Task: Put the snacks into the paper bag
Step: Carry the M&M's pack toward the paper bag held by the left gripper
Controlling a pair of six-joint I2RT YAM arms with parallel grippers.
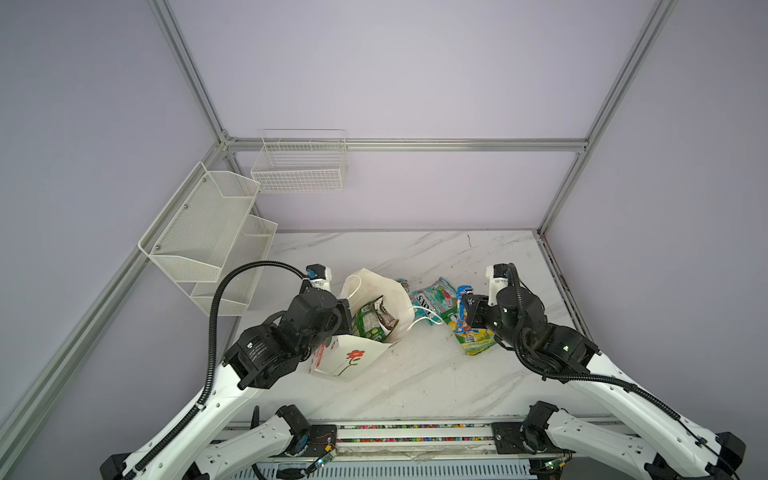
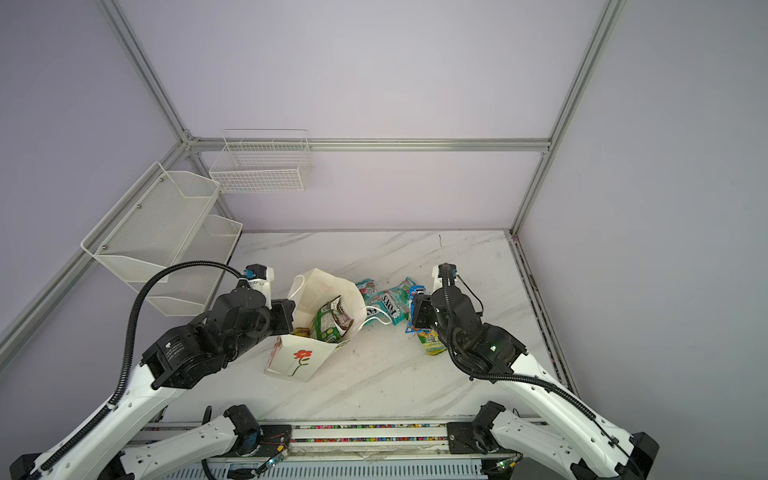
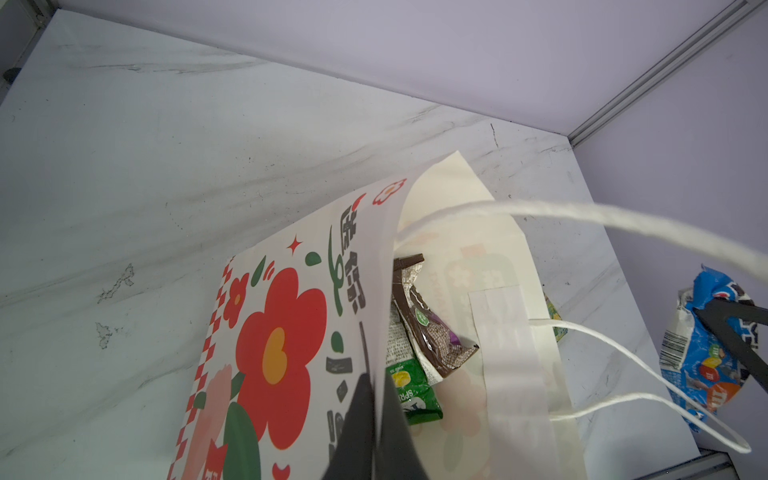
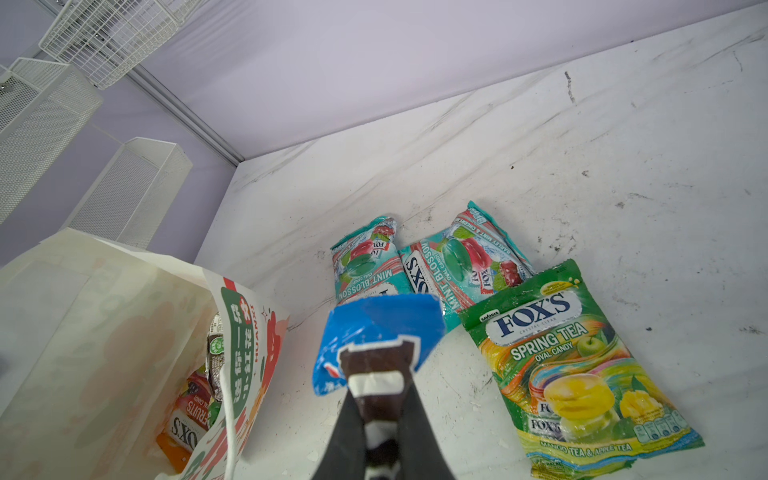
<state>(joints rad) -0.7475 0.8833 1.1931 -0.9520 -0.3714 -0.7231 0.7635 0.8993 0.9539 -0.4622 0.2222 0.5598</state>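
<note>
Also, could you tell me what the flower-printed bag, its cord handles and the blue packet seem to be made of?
Cream-white flower-printed bag: matte paper, since its thin wall curls and holds folds. White cord handle: twisted fibre string, perhaps cotton or paper twine, slightly fuzzy. Blue M&M's packet: probably glossy plastic film, crinkled with bright highlights.

Reaching inward from both sides, pitched downward; clamping tight with left end effector (image 3: 376, 388) and right end effector (image 4: 376, 365).
</note>
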